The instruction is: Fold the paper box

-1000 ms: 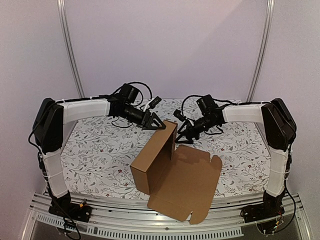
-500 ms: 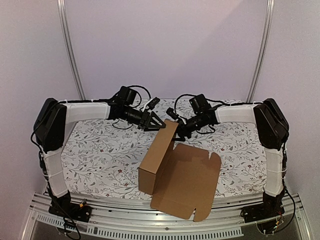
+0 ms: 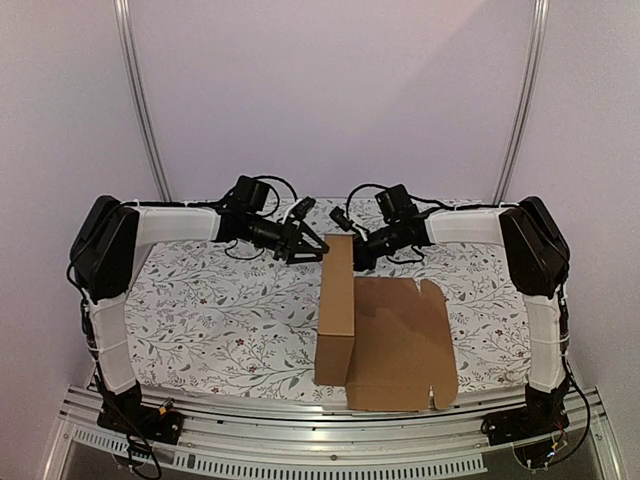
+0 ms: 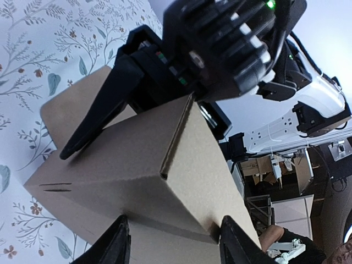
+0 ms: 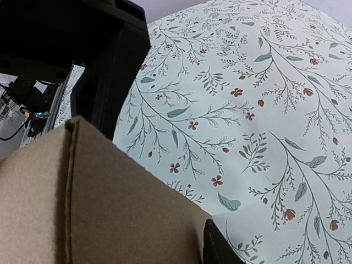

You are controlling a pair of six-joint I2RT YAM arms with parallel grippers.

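Note:
The paper box (image 3: 336, 310) stands on its side in the middle of the table. Its open lid panel (image 3: 400, 340) lies flat to the right. My left gripper (image 3: 312, 245) meets the box's far top end from the left. In the left wrist view its jaws (image 4: 174, 220) are part open, both fingers against the cardboard. My right gripper (image 3: 350, 250) meets the same end from the right. In the right wrist view one finger (image 5: 219, 247) lies against the cardboard (image 5: 82, 198), which hides the other finger.
A floral cloth (image 3: 220, 300) covers the table. A metal rail (image 3: 300, 440) runs along the near edge by the arm bases. White walls and two slanted poles (image 3: 145, 110) stand behind. The lid reaches almost to the cloth's front edge.
The box has swung from a diagonal to point straight front to back, and the lid has slid with it. My right gripper has moved left onto the box's far end and its jaws have narrowed.

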